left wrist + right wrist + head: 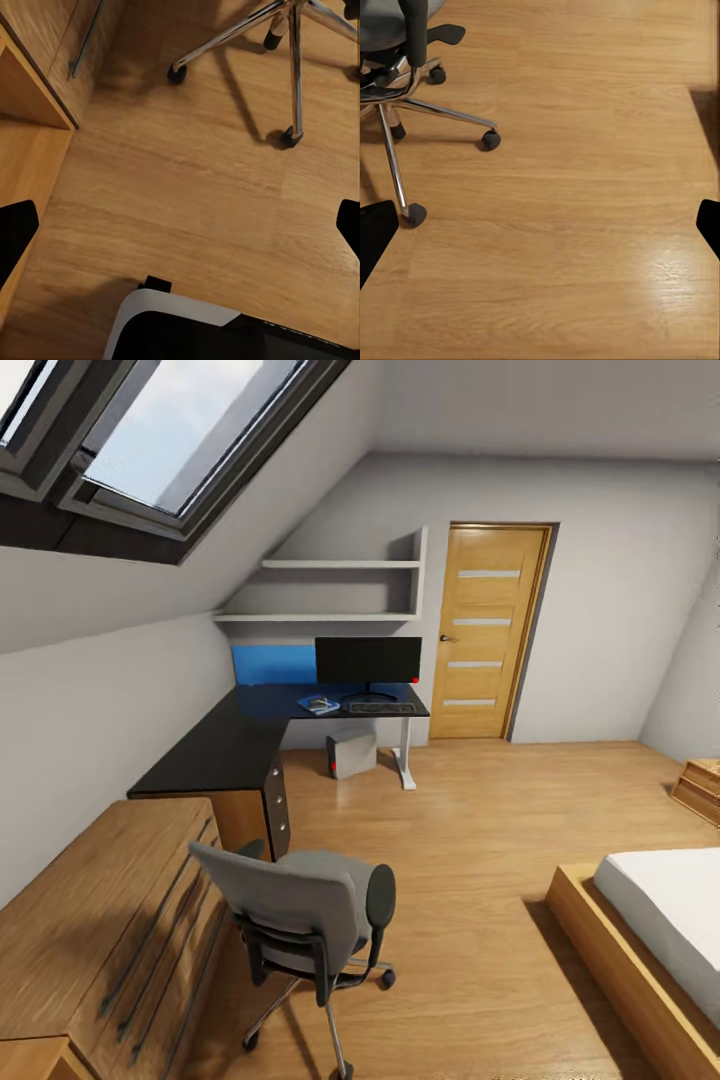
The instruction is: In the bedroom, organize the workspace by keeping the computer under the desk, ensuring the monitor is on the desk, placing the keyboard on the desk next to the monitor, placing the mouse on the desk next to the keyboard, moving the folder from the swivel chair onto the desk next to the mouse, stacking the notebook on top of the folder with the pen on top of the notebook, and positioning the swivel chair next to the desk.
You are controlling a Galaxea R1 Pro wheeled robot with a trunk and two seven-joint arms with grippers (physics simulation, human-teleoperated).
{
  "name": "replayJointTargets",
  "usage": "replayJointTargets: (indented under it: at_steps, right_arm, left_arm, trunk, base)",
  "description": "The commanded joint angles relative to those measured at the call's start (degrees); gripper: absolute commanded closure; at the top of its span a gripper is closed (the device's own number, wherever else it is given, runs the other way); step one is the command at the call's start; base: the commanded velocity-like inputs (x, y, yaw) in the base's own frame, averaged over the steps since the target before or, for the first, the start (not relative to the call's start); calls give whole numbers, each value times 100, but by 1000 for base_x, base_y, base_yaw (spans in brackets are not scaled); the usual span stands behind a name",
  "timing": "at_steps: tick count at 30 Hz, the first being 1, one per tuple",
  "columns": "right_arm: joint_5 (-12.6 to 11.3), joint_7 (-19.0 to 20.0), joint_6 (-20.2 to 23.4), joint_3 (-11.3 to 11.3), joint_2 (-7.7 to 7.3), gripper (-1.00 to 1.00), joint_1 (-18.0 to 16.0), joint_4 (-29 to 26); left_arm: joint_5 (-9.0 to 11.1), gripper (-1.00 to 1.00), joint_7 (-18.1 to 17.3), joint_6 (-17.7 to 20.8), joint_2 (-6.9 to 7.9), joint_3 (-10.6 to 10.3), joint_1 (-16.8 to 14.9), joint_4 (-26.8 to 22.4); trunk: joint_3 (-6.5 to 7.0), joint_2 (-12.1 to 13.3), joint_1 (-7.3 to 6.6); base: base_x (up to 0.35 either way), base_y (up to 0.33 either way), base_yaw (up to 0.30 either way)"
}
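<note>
The black-topped desk (pixel 225 745) runs along the left wall to the far corner. On its far end stands the monitor (pixel 368 660), with the keyboard (pixel 381 708) in front of it. Left of the keyboard lies the blue folder (pixel 318 705) with something small and pale grey on top; notebook and pen are too small to tell apart, and I cannot make out the mouse. The computer (pixel 350 752) sits on the floor under the desk. The swivel chair (pixel 300 920) stands close in front, its back towards me. My left gripper (pixel 180 232) and right gripper (pixel 540 229) hang open over the floor.
A light wood cabinet (pixel 90 930) with bar handles stands at the near left, beside the chair. The chair's silver wheeled base (pixel 292 67) (pixel 405 112) is close to both grippers. A bed (pixel 660 930) is at the right, an oak door (pixel 490 630) at the far wall.
</note>
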Motion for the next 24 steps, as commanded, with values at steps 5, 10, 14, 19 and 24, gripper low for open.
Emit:
replayJointTargets:
  at_steps: [5,10,14,19,24]
  right_arm:
    - [-8,-26,-14,48,2,-100,-3,8]
    - [-8,-23,-14,48,2,-100,-4,8]
    - [-8,-22,-14,48,2,-100,-5,8]
    - [-8,-21,-14,48,2,-100,-5,8]
    - [-8,-21,-14,48,2,-100,-5,8]
  left_arm:
    - [22,-100,28,-10,0,-29,2,-10]
    - [22,-100,28,-8,2,-29,2,-10]
    - [22,-100,28,-8,4,-29,2,-10]
    - [22,-100,28,-9,3,-29,2,-10]
    - [22,-100,28,-8,-1,-29,2,-10]
  trunk:
    - [-10,-11,3]
    - [-10,-11,3]
    - [-9,-11,3]
    - [-9,-11,3]
    - [-9,-11,3]
  base:
    - [0,30,-122]
    - [0,15,-74]
    - [0,88,-28]
    - [0,104,-11]
    - [0,37,-3]
